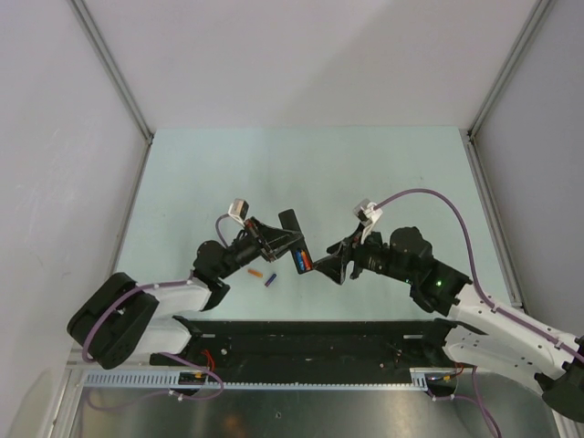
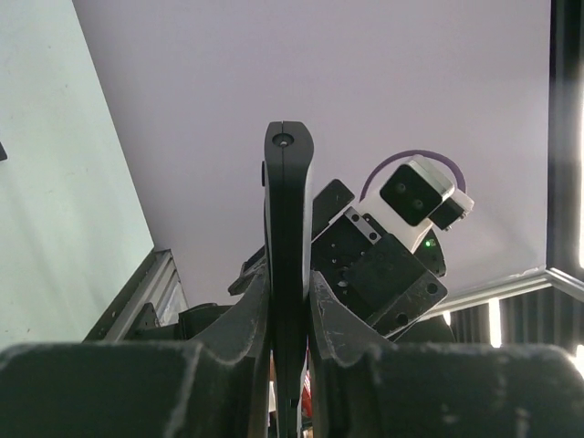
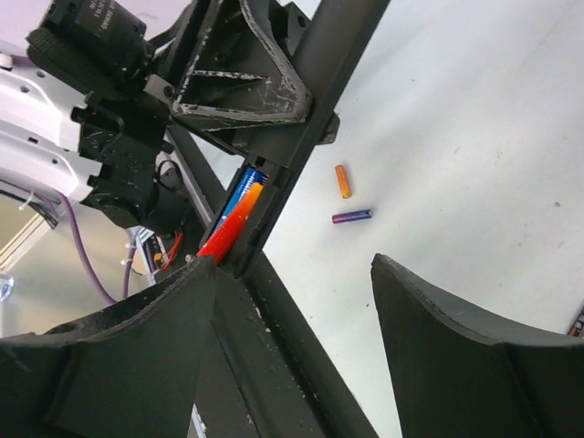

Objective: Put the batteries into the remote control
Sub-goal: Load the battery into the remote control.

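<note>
Remote (image 2: 287, 228) pinched in my left hand (image 1: 276, 239); my right hand (image 3: 292, 265) is spread, just beside red and blue batteries (image 3: 228, 224) in its bay.

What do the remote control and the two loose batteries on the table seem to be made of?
The remote control looks like matte black moulded plastic: a seam runs along its edge, no glare. The orange battery and the purple battery seem wrapped in smooth coloured film, probably over metal; too small to be sure.

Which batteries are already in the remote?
Red battery and blue battery, in the remote's bay; orange battery and purple battery lie loose on the table.
</note>
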Motion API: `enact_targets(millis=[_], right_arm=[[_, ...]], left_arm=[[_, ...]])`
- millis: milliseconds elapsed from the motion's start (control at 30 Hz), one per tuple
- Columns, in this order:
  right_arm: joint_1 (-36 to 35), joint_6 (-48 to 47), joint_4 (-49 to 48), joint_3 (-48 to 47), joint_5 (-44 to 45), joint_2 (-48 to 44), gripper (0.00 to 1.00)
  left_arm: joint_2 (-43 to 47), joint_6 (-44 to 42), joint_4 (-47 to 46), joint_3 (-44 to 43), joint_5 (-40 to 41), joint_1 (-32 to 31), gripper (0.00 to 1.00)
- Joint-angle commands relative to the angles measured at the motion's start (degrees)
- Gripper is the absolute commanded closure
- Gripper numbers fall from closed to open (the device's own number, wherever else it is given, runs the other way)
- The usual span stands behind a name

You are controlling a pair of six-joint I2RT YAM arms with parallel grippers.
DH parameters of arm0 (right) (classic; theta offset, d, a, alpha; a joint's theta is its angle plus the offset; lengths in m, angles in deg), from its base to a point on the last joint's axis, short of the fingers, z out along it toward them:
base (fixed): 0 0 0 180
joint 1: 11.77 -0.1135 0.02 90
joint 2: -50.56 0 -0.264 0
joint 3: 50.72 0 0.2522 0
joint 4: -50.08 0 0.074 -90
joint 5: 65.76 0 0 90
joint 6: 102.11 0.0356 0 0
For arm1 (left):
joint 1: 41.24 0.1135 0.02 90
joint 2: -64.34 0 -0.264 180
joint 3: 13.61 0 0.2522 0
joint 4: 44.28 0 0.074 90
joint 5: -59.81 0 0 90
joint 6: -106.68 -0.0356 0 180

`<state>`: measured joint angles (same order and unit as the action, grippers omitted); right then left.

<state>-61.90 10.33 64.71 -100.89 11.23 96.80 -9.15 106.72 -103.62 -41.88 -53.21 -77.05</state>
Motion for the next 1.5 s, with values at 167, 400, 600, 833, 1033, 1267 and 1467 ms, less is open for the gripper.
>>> enact_targets(millis=[167, 400, 600, 833, 1033, 1267, 1467], right_arm=[[0.56, 1.12, -9.74, 0.81, -6.14, 0.52, 0.28], [0.21, 0.77, -8.95, 0.81, -6.76, 2.19, 0.29], [0.21, 0.94, -8.51, 0.72, -5.88, 3.59, 0.31], [0.29, 0.94, -8.86, 0.81, -5.97, 4.04, 0.32], [0.38, 1.03, -8.33, 0.72, -5.35, 4.56, 0.33], [1.09, 1.65, -8.16, 0.81, -4.3, 5.35, 0.34], [2.49, 2.52, -9.03, 0.81, -4.65, 5.88, 0.36]], left_arm=[[2.92, -0.65, 0.41, -1.32, -0.97, 0.39, 1.0], [3.18, -0.92, 0.77, -1.49, -0.88, 0.39, 1.0], [3.53, -1.01, 0.94, -1.49, -0.97, 0.39, 1.0], [4.15, -1.18, 1.29, -1.14, -0.88, 0.39, 1.0], [4.59, -1.36, 1.47, -0.88, -0.88, 0.22, 1.0], [5.2, -1.27, 1.56, -0.79, -1.05, -0.13, 1.0], [5.99, -1.27, 1.64, -0.09, -0.97, -0.75, 1.0]])
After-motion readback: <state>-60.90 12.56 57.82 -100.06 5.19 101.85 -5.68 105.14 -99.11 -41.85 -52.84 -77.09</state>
